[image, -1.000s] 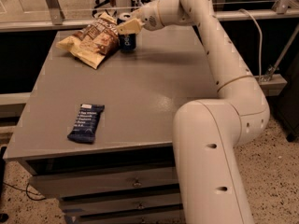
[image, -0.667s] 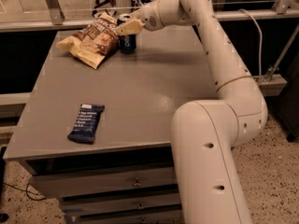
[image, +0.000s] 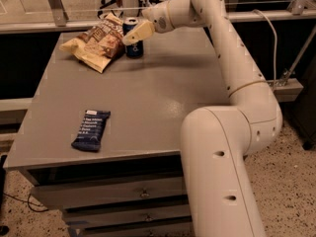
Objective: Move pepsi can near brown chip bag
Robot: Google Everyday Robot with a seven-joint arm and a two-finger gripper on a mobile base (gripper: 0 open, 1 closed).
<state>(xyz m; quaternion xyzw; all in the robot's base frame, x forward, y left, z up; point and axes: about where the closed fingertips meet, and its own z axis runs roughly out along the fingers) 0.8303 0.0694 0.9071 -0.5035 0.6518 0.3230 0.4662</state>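
Observation:
The pepsi can (image: 134,49), dark blue with a silver top, stands upright on the grey table (image: 163,93) at the far side. It is right beside the right edge of the brown chip bag (image: 96,42), which lies crinkled with pale yellow edges. My gripper (image: 132,35) reaches in from the right at the can's upper half, and its cream tip crosses the front of the can. The can's base rests on the table.
A flat dark blue snack bar wrapper (image: 91,129) lies near the table's front left. My arm (image: 232,58) arches over the table's right side. A rail (image: 59,26) runs behind the table. Drawers (image: 143,194) sit below the front edge.

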